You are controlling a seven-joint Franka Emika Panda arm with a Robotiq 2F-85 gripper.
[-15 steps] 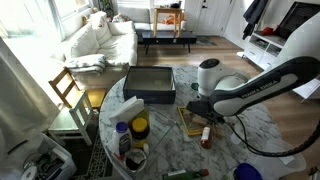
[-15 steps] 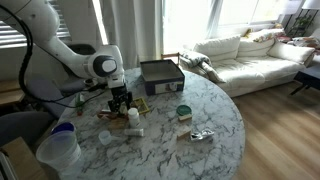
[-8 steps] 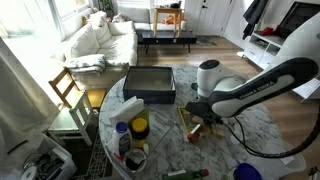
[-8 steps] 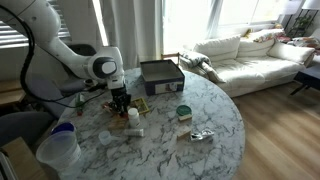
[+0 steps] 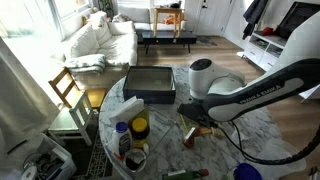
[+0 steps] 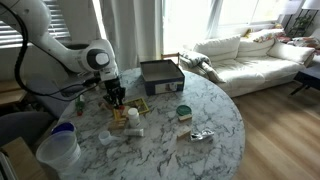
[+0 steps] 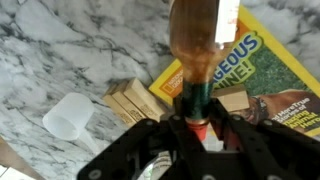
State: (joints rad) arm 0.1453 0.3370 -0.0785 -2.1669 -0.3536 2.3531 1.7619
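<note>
The end effector (image 7: 200, 128) is closed tight on the capped neck of a brown bottle (image 7: 203, 40), with 2 fingers pinching the narrow end, probably because the wider body would not fit between them. The bottle's long axis runs from the cap at the fingers down and away, with the base pointing toward the marble surface (image 7: 60, 40) over a yellow magazine (image 7: 265, 75). I cannot tell whether the base touches. Wooden blocks (image 7: 135, 100) lie beneath it, and a white cup (image 7: 68, 115) sits to their left. Farther off, a dark box (image 5: 150, 83) sits toward the far side.
</note>
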